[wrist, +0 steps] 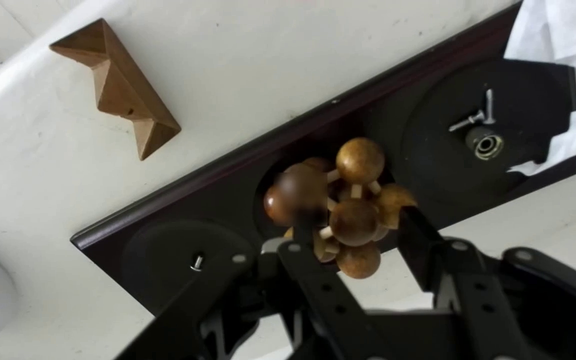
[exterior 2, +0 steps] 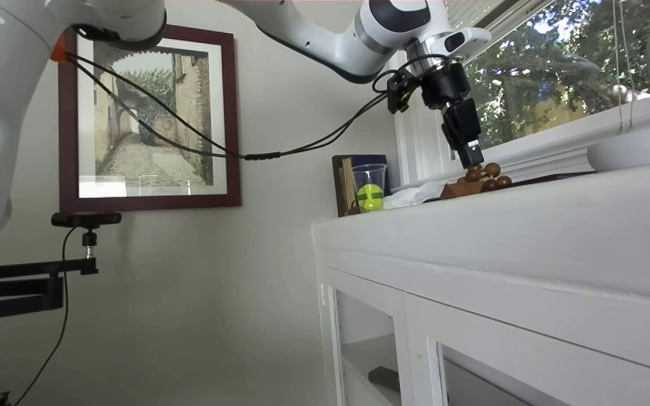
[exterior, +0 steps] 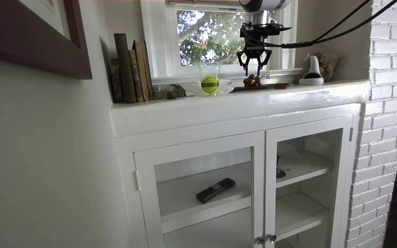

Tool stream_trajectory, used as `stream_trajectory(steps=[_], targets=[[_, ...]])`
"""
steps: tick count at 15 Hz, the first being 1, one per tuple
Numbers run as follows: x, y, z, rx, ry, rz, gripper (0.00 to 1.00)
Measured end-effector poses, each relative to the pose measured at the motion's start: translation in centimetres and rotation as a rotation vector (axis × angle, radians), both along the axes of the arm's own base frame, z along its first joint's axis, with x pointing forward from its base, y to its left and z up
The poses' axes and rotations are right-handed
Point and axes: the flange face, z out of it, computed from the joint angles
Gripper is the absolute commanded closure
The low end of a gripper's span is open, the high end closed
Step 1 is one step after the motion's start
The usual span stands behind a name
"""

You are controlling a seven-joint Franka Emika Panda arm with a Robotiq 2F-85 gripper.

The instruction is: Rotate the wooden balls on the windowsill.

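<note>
White windowsill is lying nearest; farther in, wooden balls are resting on a dark board, spread gripper hanging just above. Judged step: pre-grasp alignment; next is likely requiring lowering, closing, turning.

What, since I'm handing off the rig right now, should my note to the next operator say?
Gripper: partly open, fingers at the top of the wooden balls; contact can't be told.
Balls: clustered on the dark tray, on the windowsill.
Done: gripper lined up over the balls; no turn can be confirmed.
Left: rotate them, likely after closing on the cluster.
</note>
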Motion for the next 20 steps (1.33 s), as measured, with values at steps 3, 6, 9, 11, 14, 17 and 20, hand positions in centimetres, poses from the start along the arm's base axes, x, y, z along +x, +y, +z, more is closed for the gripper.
stream_trajectory(steps=[3,6,9,11,14,17,20], targets=[[0.1,-0.1,-0.4,0.001,0.005,-0.005,0.57],[0.1,-0.2,-0.6,0.000,0.008,-0.009,0.70],[0.2,-0.2,-0.6,0.000,0.008,-0.012,0.78],[0.2,-0.1,-0.6,0.000,0.008,-0.012,0.85],[0.2,0.0,-0.5,-0.003,0.007,-0.011,0.93],[0.2,0.0,-0.2,-0.013,0.002,-0.013,0.93],[0.3,0.0,0.8,-0.023,-0.011,-0.025,0.93]])
